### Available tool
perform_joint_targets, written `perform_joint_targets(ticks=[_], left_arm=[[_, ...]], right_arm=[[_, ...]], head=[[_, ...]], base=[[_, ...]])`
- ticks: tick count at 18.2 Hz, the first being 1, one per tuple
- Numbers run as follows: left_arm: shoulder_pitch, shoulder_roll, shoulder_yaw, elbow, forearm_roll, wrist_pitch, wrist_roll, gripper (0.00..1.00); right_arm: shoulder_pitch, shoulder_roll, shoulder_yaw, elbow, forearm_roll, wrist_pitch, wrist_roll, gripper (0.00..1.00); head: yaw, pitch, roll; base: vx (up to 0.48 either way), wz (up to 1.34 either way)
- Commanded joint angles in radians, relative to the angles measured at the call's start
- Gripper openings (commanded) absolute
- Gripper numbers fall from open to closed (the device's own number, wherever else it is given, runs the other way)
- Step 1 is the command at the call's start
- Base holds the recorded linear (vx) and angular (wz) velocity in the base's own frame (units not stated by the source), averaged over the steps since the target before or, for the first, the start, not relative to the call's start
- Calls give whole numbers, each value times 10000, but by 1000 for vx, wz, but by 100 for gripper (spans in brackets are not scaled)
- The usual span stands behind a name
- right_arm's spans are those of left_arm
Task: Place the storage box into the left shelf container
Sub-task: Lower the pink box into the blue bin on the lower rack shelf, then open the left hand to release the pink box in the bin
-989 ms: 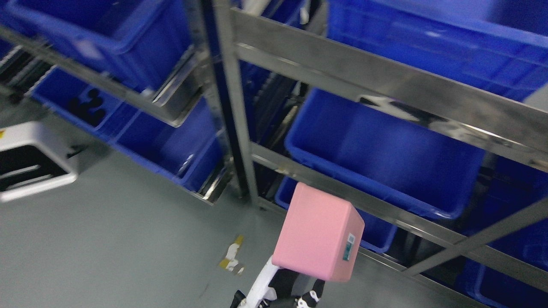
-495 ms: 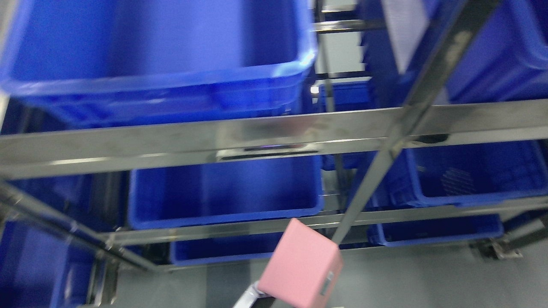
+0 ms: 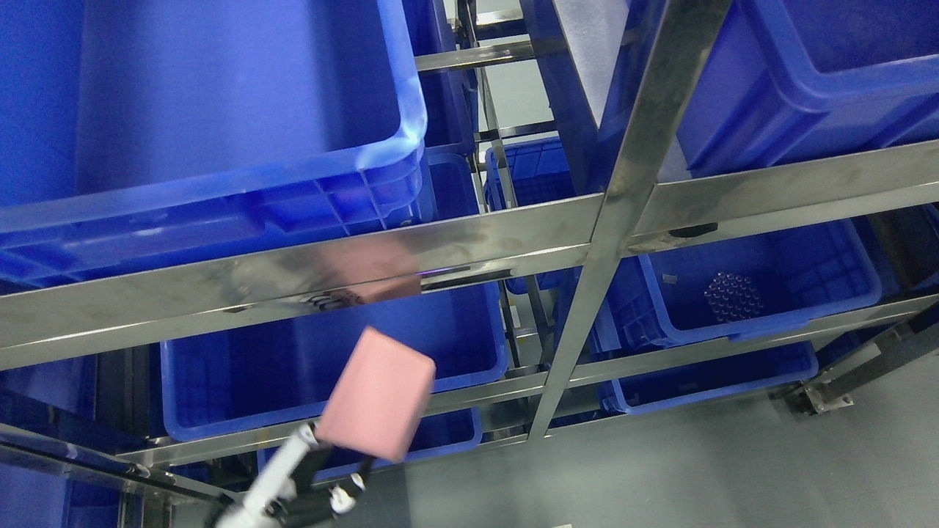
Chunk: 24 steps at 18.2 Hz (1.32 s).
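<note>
Storage box (image 3: 375, 405), pink, rides tilted on our left hand (image 3: 323, 480), whose fingers clasp its underside. Target blue shelf container (image 3: 220, 422) lies just beyond and above the hand, its open mouth behind the steel rail (image 3: 293, 273).

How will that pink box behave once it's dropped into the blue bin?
The pink storage box keeps flat faces and crisp edges, so it is probably rigid. Its flat sides should let it settle in the blue bin without rolling. The left hand carries it alone, hinting it is light.
</note>
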Motion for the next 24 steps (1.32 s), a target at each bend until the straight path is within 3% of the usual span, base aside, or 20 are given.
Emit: perform_joint_targets(ticks=[1,4,8,13,15,17,19,21,22,24], left_arm=[[-2535,607,2570,1508,-2193,1389,-359,5],[-4606,-540,2446,2751,-4527,2097,-1800,5],[-6480,-2137,2217,4682,-7197,2054,-2003,6],[-7358,-2815,1986,6007,-8950,1838,-2004,11],[-7267,-2755,1803,6007,-9044,1838,-2004,21],[-7174,-2815,1878,5931,-8937,1853,-2004,39],[-6992,-2871,2153,5747,-8723,1899,-1881,78],[-6685,-2871,2476,4922,-7655,2021,-1805,87],[-6501,-2871,2431,4462,-6448,2280,-1576,89],[-6088,-2871,2431,3299,-4574,3411,-340,94]], right_arm=[[93,-175,-46,-175,15,-6,0,100],[93,-175,-46,-175,15,-6,0,100],[93,-175,-46,-175,15,-6,0,100],[93,-175,-46,-175,15,-6,0,100],[93,-175,-46,-175,15,-6,0,100],[93,-175,-46,-175,15,-6,0,100],[93,-175,-46,-175,15,-6,0,100],[93,-175,-46,-175,15,-6,0,100],[93,-175,-46,-175,15,-6,0,100],[93,-175,-46,-175,15,-6,0,100]], head=[[0,0,0],[0,0,0],[0,0,0],[0,0,0],[0,0,0],[0,0,0],[0,0,0],[0,0,0],[0,0,0],[0,0,0]], base=[[-2,34],[-5,45],[-2,9],[0,-3],[0,0],[0,0],[0,0],[0,0],[0,0],[0,0]])
